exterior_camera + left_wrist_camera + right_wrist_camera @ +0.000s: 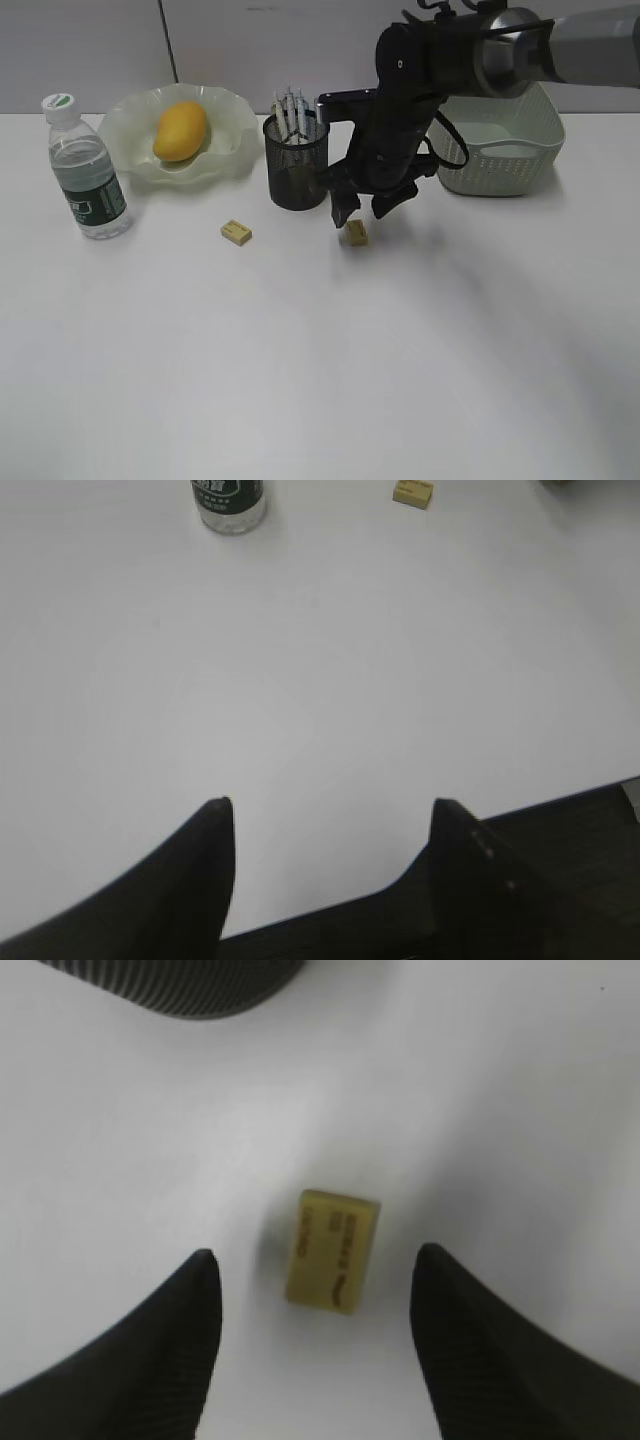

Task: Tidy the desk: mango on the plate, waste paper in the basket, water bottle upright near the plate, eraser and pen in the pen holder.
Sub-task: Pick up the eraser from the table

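My right gripper [365,212] [315,1270] hangs open just above a small yellow eraser [356,232] [332,1250] lying on the white desk [320,360]; the eraser sits between the two fingertips, untouched. A second yellow eraser [236,232] [414,491] lies further left. The black mesh pen holder [296,160] holds pens. The mango [181,130] lies on the wavy green plate [120,130]. The water bottle [86,170] [229,502] stands upright left of the plate. My left gripper [330,815] is open and empty over the desk's near edge. No waste paper shows.
The pale green basket [500,150] stands at the back right, behind my right arm. The pen holder's base [180,990] shows at the top of the right wrist view. A grey wall runs behind the desk.
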Controlling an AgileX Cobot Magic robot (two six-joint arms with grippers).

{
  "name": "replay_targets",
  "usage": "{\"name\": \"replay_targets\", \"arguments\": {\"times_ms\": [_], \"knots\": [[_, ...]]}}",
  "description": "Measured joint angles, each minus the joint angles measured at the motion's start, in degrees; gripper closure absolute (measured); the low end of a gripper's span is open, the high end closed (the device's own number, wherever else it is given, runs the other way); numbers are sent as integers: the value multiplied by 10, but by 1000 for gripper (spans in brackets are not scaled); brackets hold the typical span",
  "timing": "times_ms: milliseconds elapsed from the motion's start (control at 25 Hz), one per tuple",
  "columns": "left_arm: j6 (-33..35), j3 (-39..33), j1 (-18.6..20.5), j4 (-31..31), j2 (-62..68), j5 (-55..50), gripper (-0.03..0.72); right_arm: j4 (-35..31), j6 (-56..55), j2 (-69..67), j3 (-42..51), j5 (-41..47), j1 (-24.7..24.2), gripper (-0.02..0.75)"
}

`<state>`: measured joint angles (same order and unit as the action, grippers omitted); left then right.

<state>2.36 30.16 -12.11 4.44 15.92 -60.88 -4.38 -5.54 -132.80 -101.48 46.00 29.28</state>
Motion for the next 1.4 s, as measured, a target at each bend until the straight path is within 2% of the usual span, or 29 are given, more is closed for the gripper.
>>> {"name": "replay_targets", "arguments": {"times_ms": [200, 640, 760, 880, 1000, 1200, 1400], "knots": [[0, 0, 0, 0, 0, 0, 222, 0, 0, -14, -1, -2, 0, 264], [0, 0, 0, 0, 0, 0, 222, -5, 0, -37, -3, -7, 0, 327], [0, 0, 0, 0, 0, 0, 222, -5, 0, -38, -5, -8, 0, 386], [0, 0, 0, 0, 0, 0, 222, -5, 0, -38, -5, -8, 0, 498], [0, 0, 0, 0, 0, 0, 222, -4, 0, -38, -8, -5, 0, 518], [0, 0, 0, 0, 0, 0, 222, -4, 0, -46, -57, 76, 1, 518], [0, 0, 0, 0, 0, 0, 222, 4, 0, -44, -155, 172, 1, 518]]}}
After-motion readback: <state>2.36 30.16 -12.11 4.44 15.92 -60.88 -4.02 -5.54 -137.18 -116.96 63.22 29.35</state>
